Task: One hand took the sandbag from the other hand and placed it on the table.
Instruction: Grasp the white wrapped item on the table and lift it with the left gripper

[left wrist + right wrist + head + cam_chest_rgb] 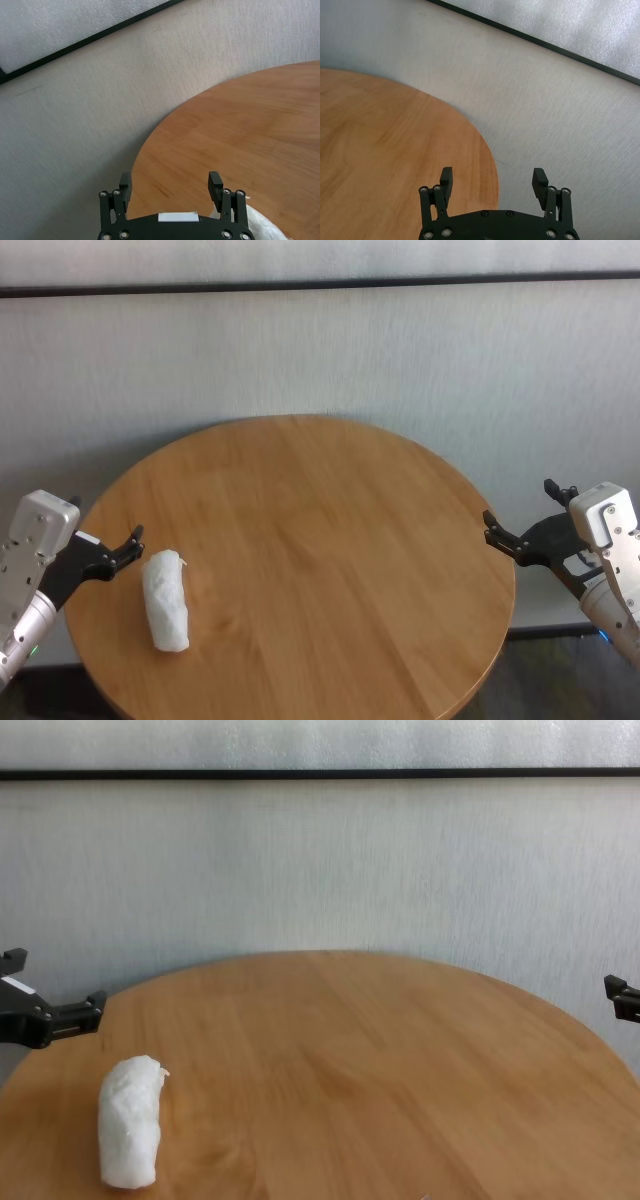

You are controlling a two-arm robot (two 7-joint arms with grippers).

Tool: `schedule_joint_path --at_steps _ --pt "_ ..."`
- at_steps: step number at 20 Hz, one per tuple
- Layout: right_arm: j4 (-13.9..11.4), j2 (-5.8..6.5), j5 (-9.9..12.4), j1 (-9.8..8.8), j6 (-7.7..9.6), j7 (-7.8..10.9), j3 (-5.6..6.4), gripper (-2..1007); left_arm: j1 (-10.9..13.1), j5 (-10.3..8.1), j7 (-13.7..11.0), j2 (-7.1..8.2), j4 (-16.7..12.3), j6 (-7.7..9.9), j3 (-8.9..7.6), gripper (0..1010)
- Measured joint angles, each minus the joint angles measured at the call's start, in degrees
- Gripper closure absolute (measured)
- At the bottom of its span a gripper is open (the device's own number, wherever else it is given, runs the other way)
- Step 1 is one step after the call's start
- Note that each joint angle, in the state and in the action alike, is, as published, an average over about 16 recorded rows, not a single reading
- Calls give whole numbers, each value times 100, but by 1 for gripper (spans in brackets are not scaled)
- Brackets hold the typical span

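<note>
The small lumpy white sandbag [166, 600] lay on the round light-brown wooden table [330, 540], flanked by the wide-open, empty left gripper [128, 548] and right gripper [497, 530], apparently awaiting pickup.

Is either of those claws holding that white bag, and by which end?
Nothing is held. The sandbag lies loose on the table; the left gripper is open beside it, and the right gripper is open at the right edge.

1. Wall [320, 350] behind is pale grey-white, kinda textured all over.
2. A thin black strip [320, 283] runs straight across it up high.
3. Soft, even daylight.
4. Bit of dark floor [560, 680] bottom right.
</note>
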Motion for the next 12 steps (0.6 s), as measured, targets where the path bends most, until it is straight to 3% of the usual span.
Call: schedule_joint_path --at_steps 7,12 --pt "0 0 0 0 0 0 0 4 54 -36 -78 50 -201 243 -32 8" --pt "0 0 0 0 0 0 0 4 145 -151 -177 116 -562 746 -99 8"
